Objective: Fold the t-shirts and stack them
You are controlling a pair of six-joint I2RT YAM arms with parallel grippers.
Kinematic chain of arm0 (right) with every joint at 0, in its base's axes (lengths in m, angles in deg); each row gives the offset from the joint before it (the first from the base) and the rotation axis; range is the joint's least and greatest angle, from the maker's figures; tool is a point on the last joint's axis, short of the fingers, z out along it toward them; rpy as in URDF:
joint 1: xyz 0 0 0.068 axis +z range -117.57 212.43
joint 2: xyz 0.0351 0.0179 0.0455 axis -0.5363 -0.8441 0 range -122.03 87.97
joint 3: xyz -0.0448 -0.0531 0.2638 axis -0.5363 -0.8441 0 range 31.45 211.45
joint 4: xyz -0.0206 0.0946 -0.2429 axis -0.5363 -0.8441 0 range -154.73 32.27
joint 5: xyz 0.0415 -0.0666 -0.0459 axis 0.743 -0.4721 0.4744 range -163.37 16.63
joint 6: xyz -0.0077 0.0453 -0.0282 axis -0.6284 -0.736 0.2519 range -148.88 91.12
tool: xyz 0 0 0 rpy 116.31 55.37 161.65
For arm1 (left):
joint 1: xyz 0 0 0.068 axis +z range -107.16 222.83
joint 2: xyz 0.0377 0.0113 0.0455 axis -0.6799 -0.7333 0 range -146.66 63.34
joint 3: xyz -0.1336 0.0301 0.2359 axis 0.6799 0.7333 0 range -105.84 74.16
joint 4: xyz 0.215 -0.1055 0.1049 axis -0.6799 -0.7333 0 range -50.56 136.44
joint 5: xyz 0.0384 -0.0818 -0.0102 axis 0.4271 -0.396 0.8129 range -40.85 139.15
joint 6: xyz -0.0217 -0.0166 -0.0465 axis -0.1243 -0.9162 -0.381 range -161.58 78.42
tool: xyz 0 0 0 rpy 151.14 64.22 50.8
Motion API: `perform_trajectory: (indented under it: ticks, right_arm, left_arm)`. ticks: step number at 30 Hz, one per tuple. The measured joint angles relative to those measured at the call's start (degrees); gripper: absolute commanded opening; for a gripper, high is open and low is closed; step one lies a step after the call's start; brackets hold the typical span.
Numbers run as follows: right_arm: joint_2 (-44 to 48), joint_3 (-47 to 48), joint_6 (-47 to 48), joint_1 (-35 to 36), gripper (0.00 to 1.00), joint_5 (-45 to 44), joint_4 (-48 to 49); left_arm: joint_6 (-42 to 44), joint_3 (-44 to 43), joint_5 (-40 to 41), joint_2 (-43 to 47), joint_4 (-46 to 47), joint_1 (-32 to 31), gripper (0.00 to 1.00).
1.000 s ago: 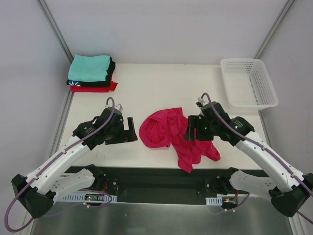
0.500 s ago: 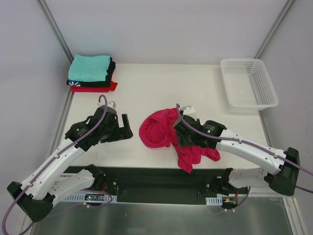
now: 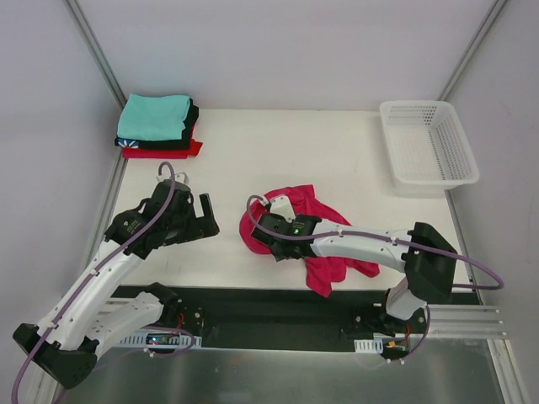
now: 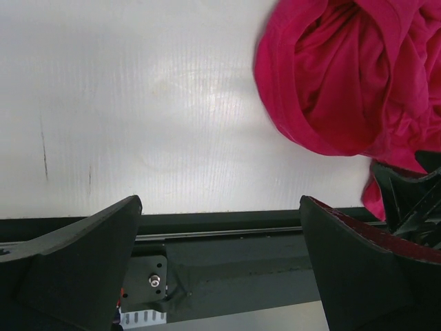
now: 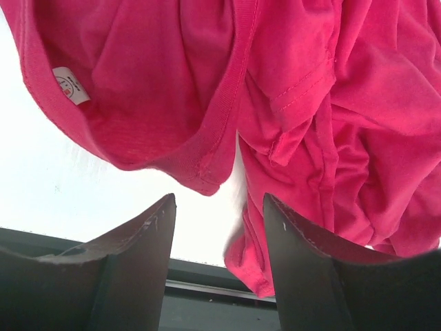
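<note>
Top external: white basket (image 3: 421,104) far right, crimson t-shirt (image 3: 335,268) outside it; left end effector (image 3: 205,216), right end effector (image 3: 256,234) both released.

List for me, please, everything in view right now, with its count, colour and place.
crumpled t-shirt: 1, crimson-pink, middle of the table towards the near edge
label: 1, white, inside that shirt's neckline
folded t-shirts: 3, teal over black over red, stacked at the far left corner
basket: 1, white mesh plastic, far right corner
table: 1, white
left arm: 1, white and black, reaching in from the near left
right arm: 1, white and black, stretched leftwards across the crumpled shirt
left end effector: 1, black, open, over bare table left of the shirt
right end effector: 1, black, fingers apart at the shirt's neckline
</note>
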Motion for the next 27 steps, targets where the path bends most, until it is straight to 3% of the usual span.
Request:
perform_trajectory:
  ticks: [11, 14, 15, 18, 27]
  right_arm:
    - [-3.08, 0.72, -0.44, -0.72, 0.49, 0.02, 2.58]
    - [-4.9, 0.7, -0.09, -1.95, 0.37, 0.46, 3.69]
    - [-5.44, 0.7, 0.09, -2.51, 0.23, 0.55, 3.96]
    - [-6.19, 0.7, 0.83, -3.96, 0.01, 0.7, 4.31]
    - [-6.08, 9.97, 3.8, -5.29, 0.01, -1.01, -2.47]
  left_arm:
    - [0.26, 0.0, -0.13, 0.85, -0.9, 0.7, 0.99]
    - [0.39, -0.07, -0.15, 0.92, -1.01, 0.7, 0.99]
    - [0.42, -0.17, -0.15, 0.94, -1.16, 0.7, 0.99]
    - [0.44, -0.5, -0.13, 1.31, -1.27, 0.72, 0.99]
    - [0.48, -0.74, -0.33, 1.62, -1.33, 1.07, 0.99]
